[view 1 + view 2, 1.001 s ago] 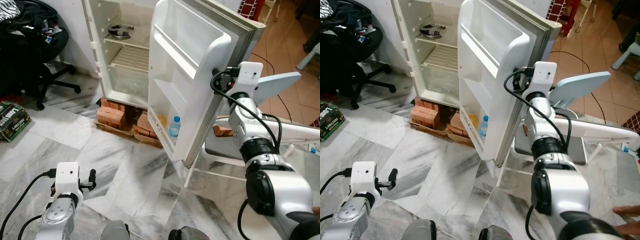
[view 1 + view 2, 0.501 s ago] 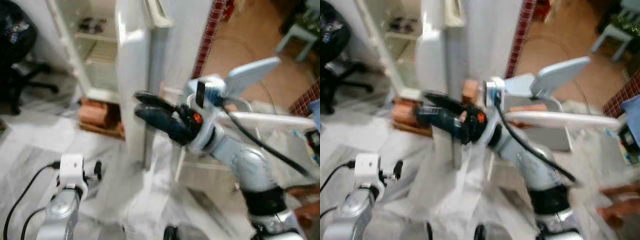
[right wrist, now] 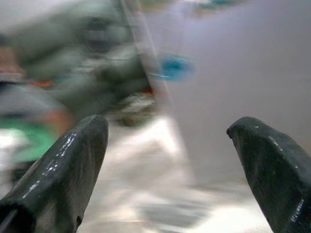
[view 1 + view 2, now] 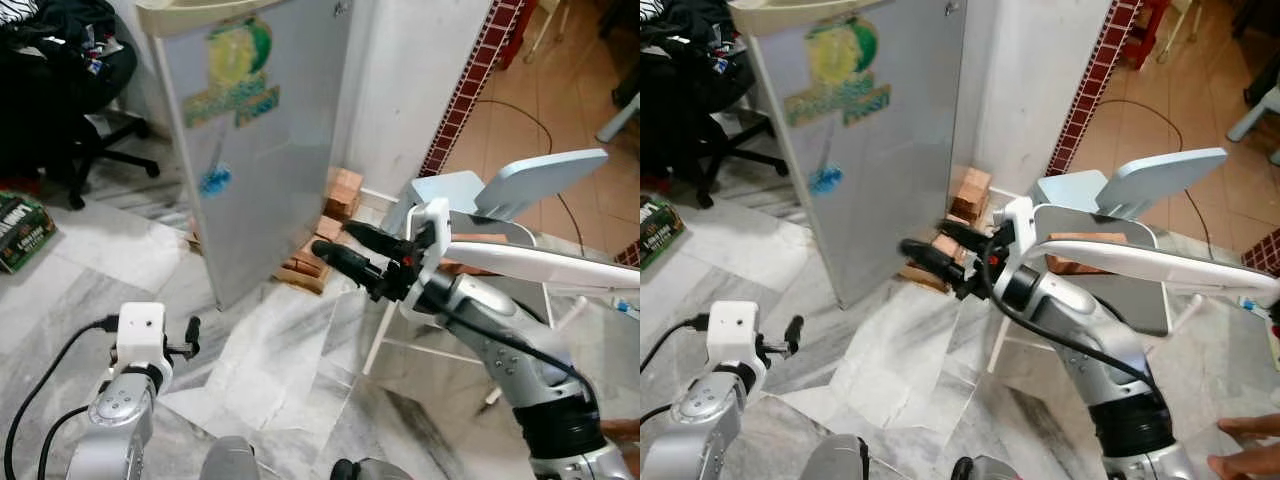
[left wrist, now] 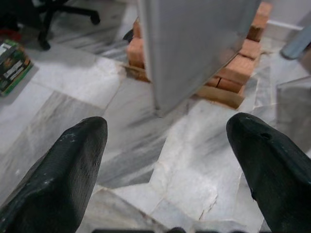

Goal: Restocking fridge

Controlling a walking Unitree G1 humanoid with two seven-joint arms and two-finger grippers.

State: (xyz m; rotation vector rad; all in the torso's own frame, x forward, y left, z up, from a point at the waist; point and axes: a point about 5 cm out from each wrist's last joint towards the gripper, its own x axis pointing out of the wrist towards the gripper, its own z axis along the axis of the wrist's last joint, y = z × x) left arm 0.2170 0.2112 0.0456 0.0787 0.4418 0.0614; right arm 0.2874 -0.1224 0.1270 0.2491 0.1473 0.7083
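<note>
At the far left a black office chair (image 4: pixel 75 90) heaped with dark clothing stands on the grey-veined white marble floor (image 4: pixel 270 370), and a green printed carton (image 4: pixel 22 232) lies on the floor nearer the robot, at the left edge. Low at the near left, the left gripper (image 4: pixel 190 337) hangs above the floor, well short of the fridge; in the left wrist view its two black fingers (image 5: pixel 63 170) stand spread wide with nothing between them, pointing at the floor before the fridge's near corner. The silver-grey fridge (image 4: pixel 262 130) stands left of centre against the white wall, its door still partly open, with a green-and-yellow fruit sticker (image 4: pixel 238 50) high on the door and a small blue sticker (image 4: pixel 214 180) lower down. It rests on a base of orange-red bricks (image 4: pixel 320 245), which show under its right edge and in the left wrist view (image 5: pixel 228 73). Right of centre, the right gripper (image 4: pixel 335 243) is held out level, pointing left toward the fridge's lower right corner, close to it but not touching. Its fingers (image 3: pixel 58 165) are parted and empty in the blurred right wrist view. Behind the right arm, to the right, stands a pale blue-grey plastic chair (image 4: pixel 530 185). At the near right edge, a person's fingers (image 4: pixel 1245 445) show.
</note>
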